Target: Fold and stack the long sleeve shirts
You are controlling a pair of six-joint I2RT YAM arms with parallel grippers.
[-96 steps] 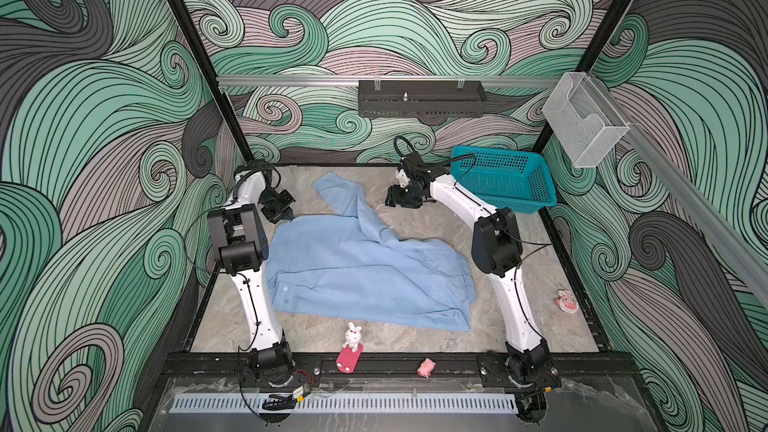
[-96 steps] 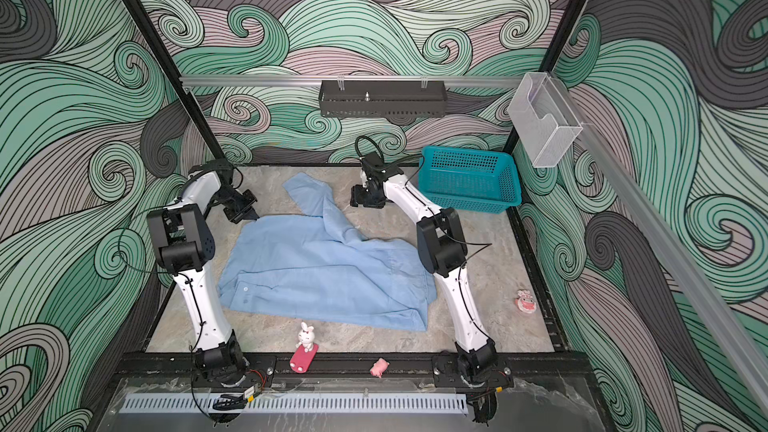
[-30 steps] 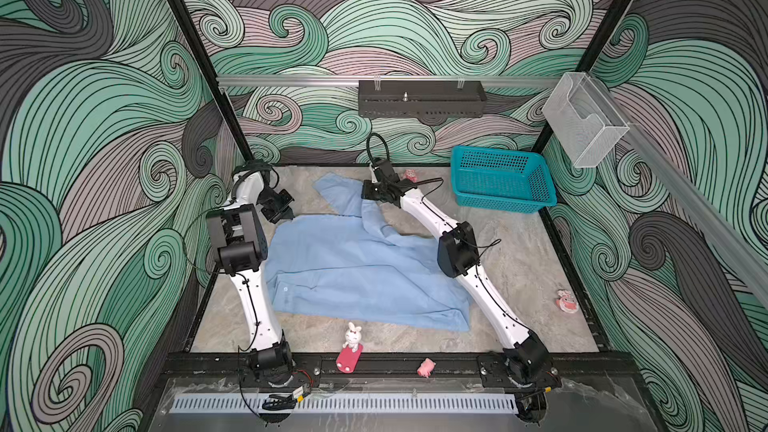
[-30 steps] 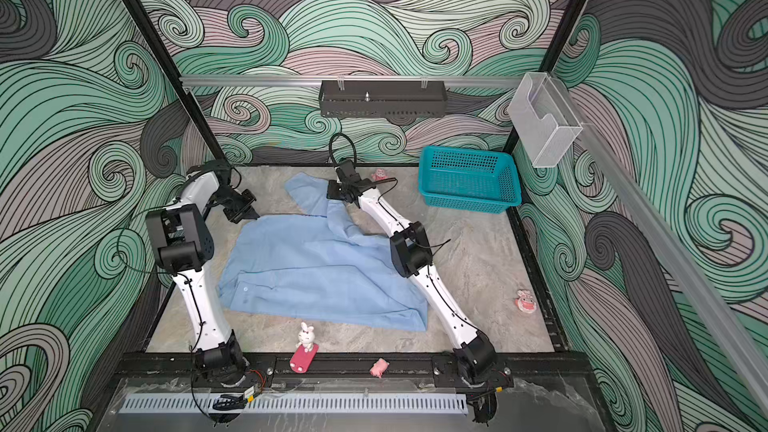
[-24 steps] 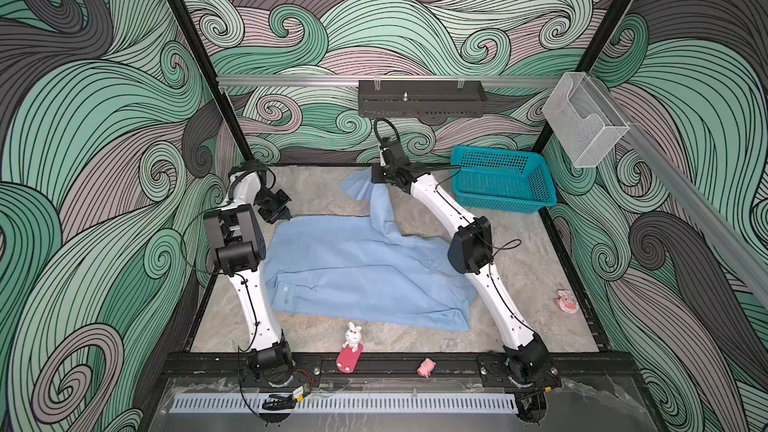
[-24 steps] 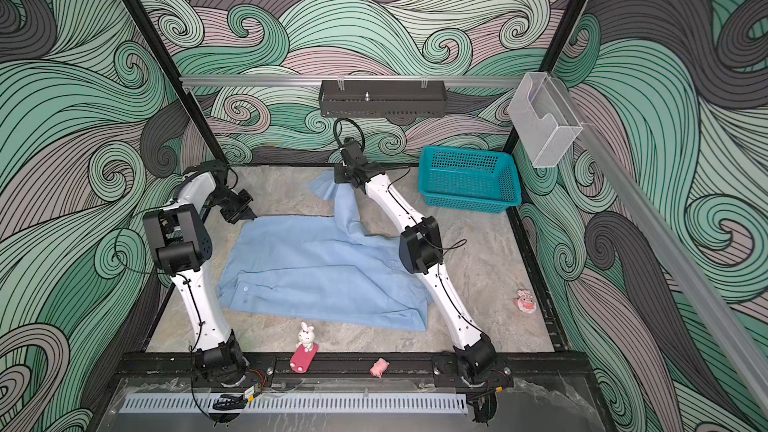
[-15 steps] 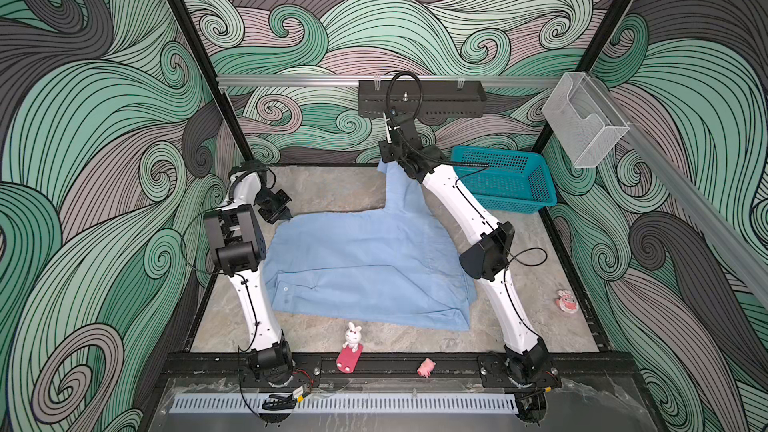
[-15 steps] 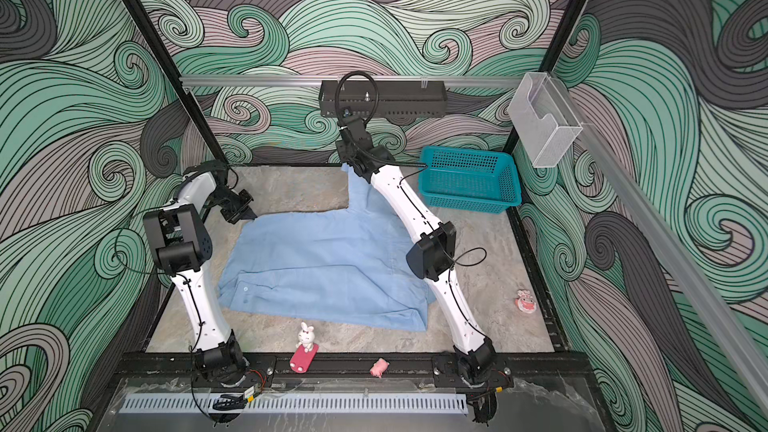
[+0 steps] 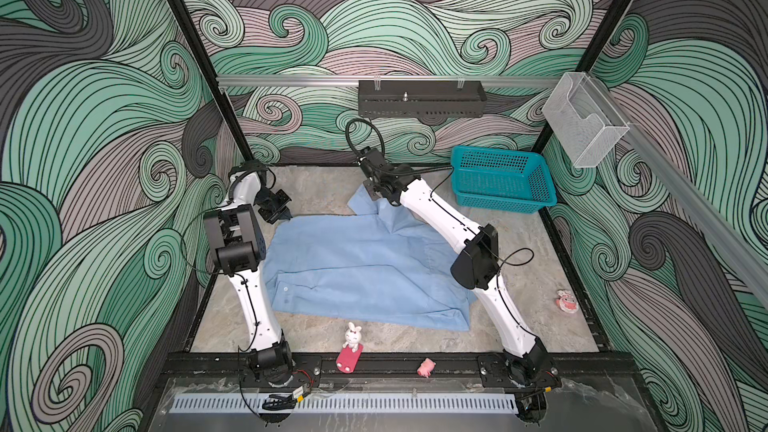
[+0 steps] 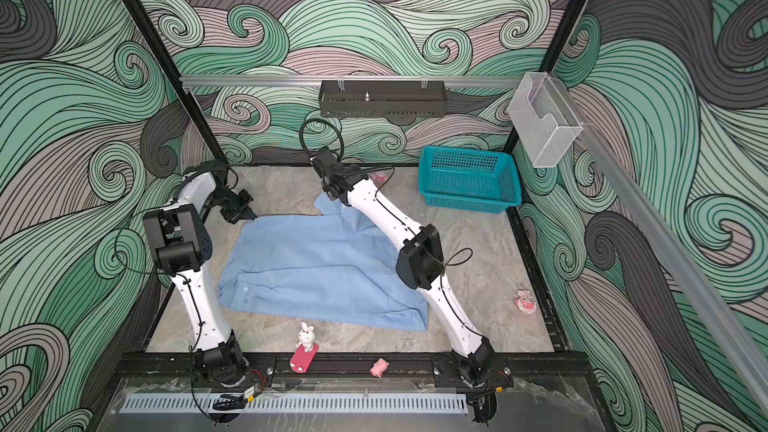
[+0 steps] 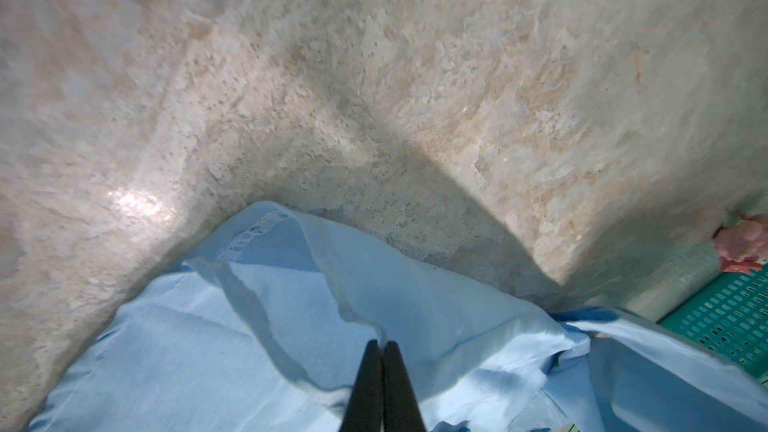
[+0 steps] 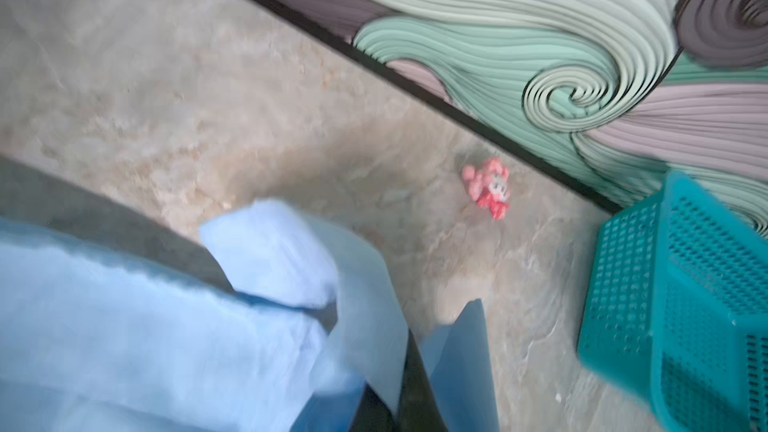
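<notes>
The light blue shirt (image 9: 365, 268) lies spread on the stone-patterned surface (image 9: 540, 251) between the two arms, mostly flat. Its buttoned edge is toward the near left, and one sleeve reaches toward the far wall. In both top views the body of the shirt (image 10: 320, 268) fills the middle of the surface.

The left fingers (image 11: 368, 384) are pressed together, and a raised fold of the shirt's edge runs up into their tips. In a top view they sit at the garment's far left corner (image 9: 279, 213). The right fingers (image 12: 415, 401) are also closed. This wrist view is blurred, but sleeve cloth hangs on both sides of them, and in a top view they sit at the sleeve's far end (image 9: 372, 192).

A teal basket (image 9: 503, 178) stands at the far right, apart from the shirt. A small pink-red toy (image 12: 488, 187) lies on the surface between the sleeve end and the basket. A white rabbit figurine (image 9: 352, 336) stands near the shirt's front edge. A pink toy (image 9: 427, 366) rests on the front rail, and another pink-and-red toy (image 9: 567, 300) lies by the right edge.
</notes>
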